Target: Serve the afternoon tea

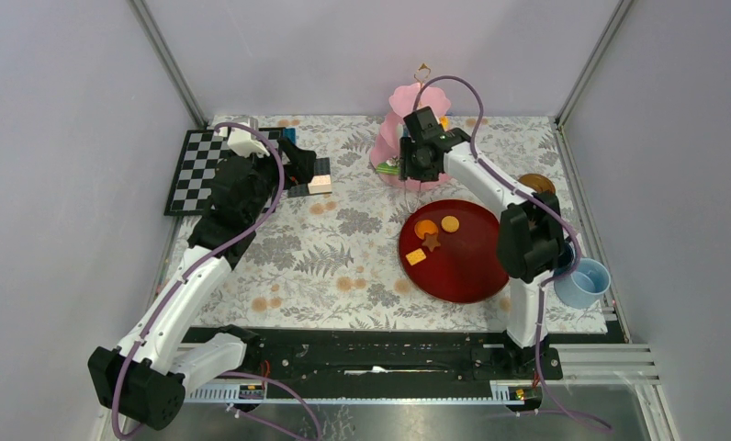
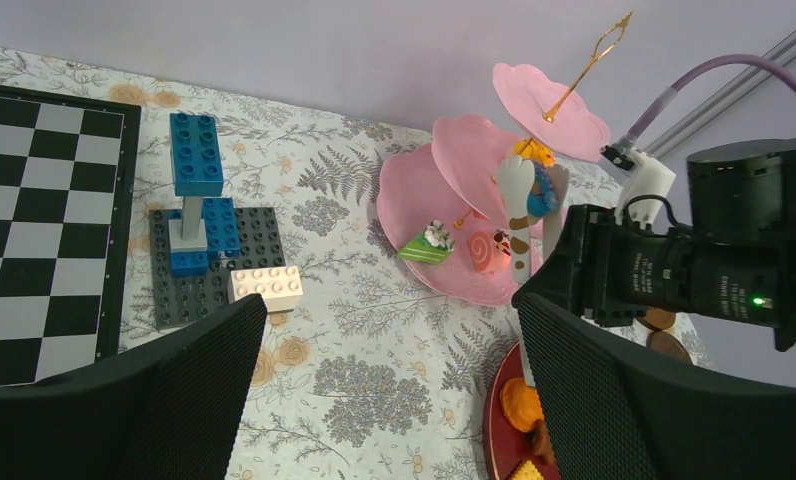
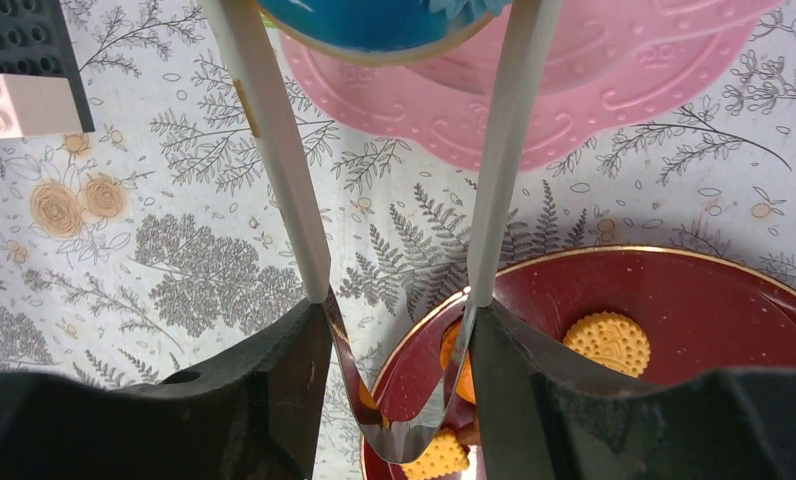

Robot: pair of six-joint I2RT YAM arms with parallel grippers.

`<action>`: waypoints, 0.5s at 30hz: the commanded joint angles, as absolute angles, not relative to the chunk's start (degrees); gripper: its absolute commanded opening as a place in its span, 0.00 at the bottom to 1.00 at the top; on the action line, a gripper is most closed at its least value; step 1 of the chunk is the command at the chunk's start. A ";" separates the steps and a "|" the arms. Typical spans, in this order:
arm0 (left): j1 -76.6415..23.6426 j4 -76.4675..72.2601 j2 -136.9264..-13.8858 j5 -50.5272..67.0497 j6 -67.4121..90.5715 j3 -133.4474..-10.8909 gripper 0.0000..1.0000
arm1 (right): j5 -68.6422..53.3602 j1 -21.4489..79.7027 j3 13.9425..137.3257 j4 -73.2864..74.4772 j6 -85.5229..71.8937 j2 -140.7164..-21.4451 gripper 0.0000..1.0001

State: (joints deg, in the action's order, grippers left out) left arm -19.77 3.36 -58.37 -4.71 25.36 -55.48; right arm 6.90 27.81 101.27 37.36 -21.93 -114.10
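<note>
The top external view looks steeply down from above and behind the arm bases and takes in the whole flowered table (image 1: 343, 266) up to the back wall. The left wrist view sits high over the table's left side. It faces right, through the spread fingers of the left gripper (image 2: 389, 330), toward the pink three-tier stand (image 2: 444, 160) and the right arm (image 2: 694, 270). The right wrist view hangs close and looks down along the white tongs (image 3: 271, 150) clamped in the right gripper (image 3: 399, 320). All three views share the stand, the dark red tray (image 3: 714, 300) and a white brick (image 3: 19, 105).
</note>
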 commanded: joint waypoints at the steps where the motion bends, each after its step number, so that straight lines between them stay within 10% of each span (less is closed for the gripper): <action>1: -19.42 1.49 -58.71 -4.37 25.49 -58.01 0.99 | 8.30 28.39 104.27 34.39 -23.21 -116.92 0.33; 15: -19.42 1.54 -59.05 -4.48 25.40 -58.01 0.99 | 9.02 28.39 104.68 32.20 -24.10 -118.62 0.41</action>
State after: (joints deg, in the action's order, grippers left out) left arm -19.77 3.36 -58.94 -4.71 25.36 -55.48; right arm 7.01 27.81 102.15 34.26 -23.42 -118.39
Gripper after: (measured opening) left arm 0.990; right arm 0.556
